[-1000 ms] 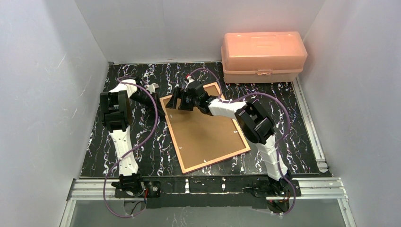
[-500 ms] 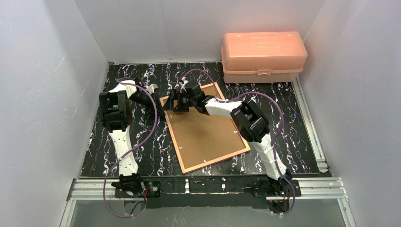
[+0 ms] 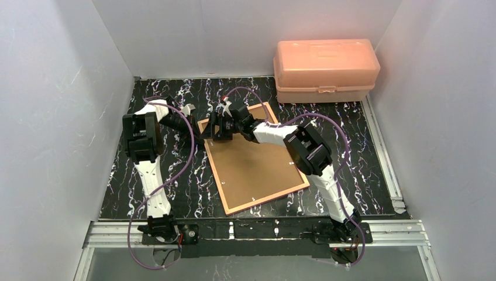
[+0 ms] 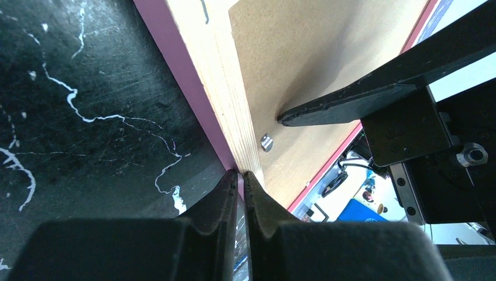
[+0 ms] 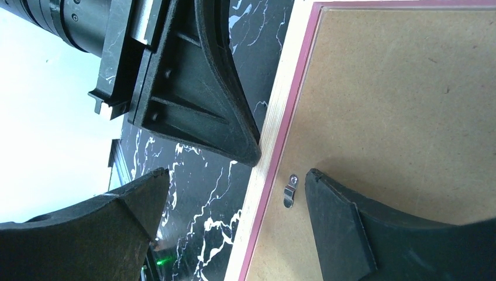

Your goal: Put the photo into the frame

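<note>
The frame [image 3: 213, 170] lies face down on the black marbled table, its tan wood back up. The brown backing board [image 3: 257, 161] sits in it. The photo is hidden. My left gripper [image 3: 200, 139] is shut against the frame's left rim near the far corner. The left wrist view shows its tips [image 4: 241, 175] pressing against the pink and tan edge [image 4: 216, 76]. My right gripper [image 3: 219, 130] is open and straddles the same rim [image 5: 281, 117]. One finger [image 5: 345, 222] rests on the board beside a small metal clip [image 5: 289, 190]. The other finger is over the table.
A peach plastic box [image 3: 324, 67] stands at the back right against the wall. White walls close in the table on three sides. The same metal clip [image 4: 267, 142] shows on the board in the left wrist view.
My right gripper has moved a little left across the backing board to the frame's left rim. The left gripper and the frame have not moved.
</note>
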Action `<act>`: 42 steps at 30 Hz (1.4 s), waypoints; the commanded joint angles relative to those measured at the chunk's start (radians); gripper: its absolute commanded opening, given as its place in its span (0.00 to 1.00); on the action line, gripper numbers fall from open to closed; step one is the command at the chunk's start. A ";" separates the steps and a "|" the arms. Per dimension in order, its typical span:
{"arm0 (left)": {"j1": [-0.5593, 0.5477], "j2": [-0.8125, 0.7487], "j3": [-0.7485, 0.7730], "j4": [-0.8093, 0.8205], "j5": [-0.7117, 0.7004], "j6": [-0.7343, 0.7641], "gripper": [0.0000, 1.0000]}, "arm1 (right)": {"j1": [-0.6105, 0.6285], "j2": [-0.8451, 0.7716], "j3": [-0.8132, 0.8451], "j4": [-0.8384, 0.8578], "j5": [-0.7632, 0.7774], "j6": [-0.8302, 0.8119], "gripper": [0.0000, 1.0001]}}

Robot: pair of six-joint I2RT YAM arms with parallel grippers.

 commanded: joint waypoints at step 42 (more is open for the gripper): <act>-0.014 -0.022 -0.048 0.034 -0.030 0.027 0.05 | 0.054 -0.079 -0.154 0.142 -0.028 0.116 0.94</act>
